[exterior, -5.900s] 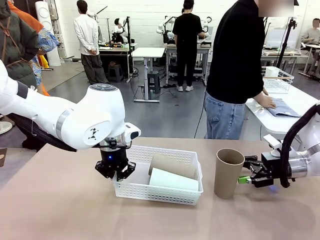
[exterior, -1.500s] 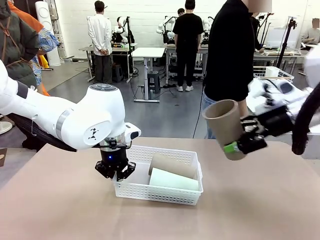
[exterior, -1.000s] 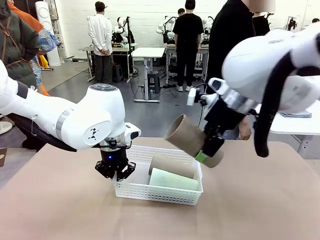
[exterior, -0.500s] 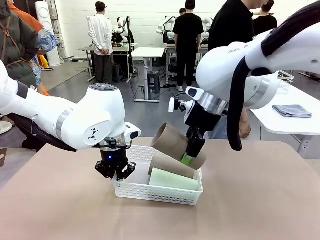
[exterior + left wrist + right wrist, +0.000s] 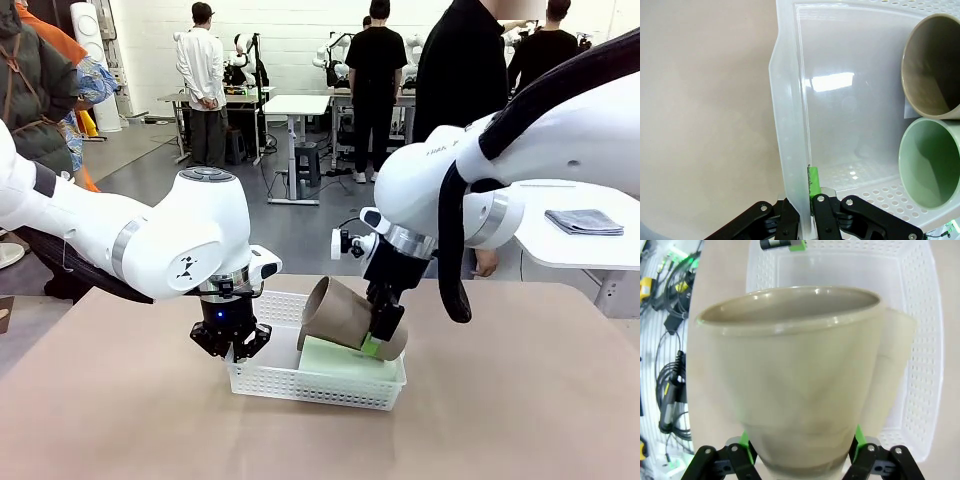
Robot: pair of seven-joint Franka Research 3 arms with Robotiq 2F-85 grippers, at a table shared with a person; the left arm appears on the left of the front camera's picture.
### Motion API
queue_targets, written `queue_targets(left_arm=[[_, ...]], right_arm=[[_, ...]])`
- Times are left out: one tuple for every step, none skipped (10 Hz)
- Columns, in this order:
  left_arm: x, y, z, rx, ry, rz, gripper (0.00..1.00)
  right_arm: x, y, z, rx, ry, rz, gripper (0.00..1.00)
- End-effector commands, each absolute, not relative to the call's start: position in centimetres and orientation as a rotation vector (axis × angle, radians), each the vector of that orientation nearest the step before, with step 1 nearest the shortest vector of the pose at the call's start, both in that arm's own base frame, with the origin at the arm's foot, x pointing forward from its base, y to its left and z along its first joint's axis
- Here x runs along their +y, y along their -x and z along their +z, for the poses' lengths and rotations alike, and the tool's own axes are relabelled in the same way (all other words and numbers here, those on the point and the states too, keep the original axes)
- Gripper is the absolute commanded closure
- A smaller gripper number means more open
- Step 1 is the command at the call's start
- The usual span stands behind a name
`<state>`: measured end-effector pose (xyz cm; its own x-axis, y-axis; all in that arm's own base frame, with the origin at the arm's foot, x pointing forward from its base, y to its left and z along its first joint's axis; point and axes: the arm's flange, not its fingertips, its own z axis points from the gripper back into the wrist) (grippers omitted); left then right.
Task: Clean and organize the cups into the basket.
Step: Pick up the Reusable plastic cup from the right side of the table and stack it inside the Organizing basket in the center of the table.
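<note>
Two cups lie inside the basket (image 5: 318, 383), near the table's middle; a third tan cup (image 5: 345, 317) hangs tilted above them, grasped by the right gripper (image 5: 382, 342). The left gripper (image 5: 233, 347) is clenched on the basket's left wall.

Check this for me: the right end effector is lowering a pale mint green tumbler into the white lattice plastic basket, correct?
Not quite. The tumbler in the right end effector is tan-brown, not mint green; the pale mint green tumbler already lies in the white lattice plastic basket. The front view shows this.
</note>
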<state>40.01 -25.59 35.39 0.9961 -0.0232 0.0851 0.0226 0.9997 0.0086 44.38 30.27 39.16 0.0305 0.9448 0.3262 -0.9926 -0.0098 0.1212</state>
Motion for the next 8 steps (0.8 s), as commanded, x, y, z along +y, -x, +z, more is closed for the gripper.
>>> queue_targets(left_arm=[[-25.58, -39.91, 35.53, -0.096, -0.008, -0.02, 1.0], [-25.58, -39.91, 35.53, -0.096, -0.008, -0.02, 1.0], [-25.58, -39.91, 35.53, -0.096, -0.008, -0.02, 1.0], [-25.58, -39.91, 35.53, -0.096, -0.008, -0.02, 1.0], [-25.58, -39.91, 35.53, -0.096, -0.008, -0.02, 1.0], [-25.58, -39.91, 35.53, -0.096, -0.008, -0.02, 1.0], [-25.58, -39.91, 35.53, -0.096, -0.008, -0.02, 1.0], [-25.58, -39.91, 35.53, -0.096, -0.008, -0.02, 1.0]], right_arm=[[30.2, -44.79, 38.16, -0.183, -0.37, 1.565, 0.19], [30.06, -44.97, 37.69, -0.177, -0.379, 1.564, 0.19], [29.99, -44.94, 37.69, -0.187, -0.386, 1.571, 0.0], [30.01, -44.96, 37.74, -0.193, -0.388, 1.574, 0.0], [30.07, -44.93, 37.72, -0.194, -0.386, 1.572, 0.0], [30.07, -44.85, 37.72, -0.191, -0.384, 1.573, 0.0], [30.06, -44.85, 37.73, -0.193, -0.386, 1.571, 0.0], [30.07, -44.85, 37.73, -0.196, -0.387, 1.569, 0.0]])
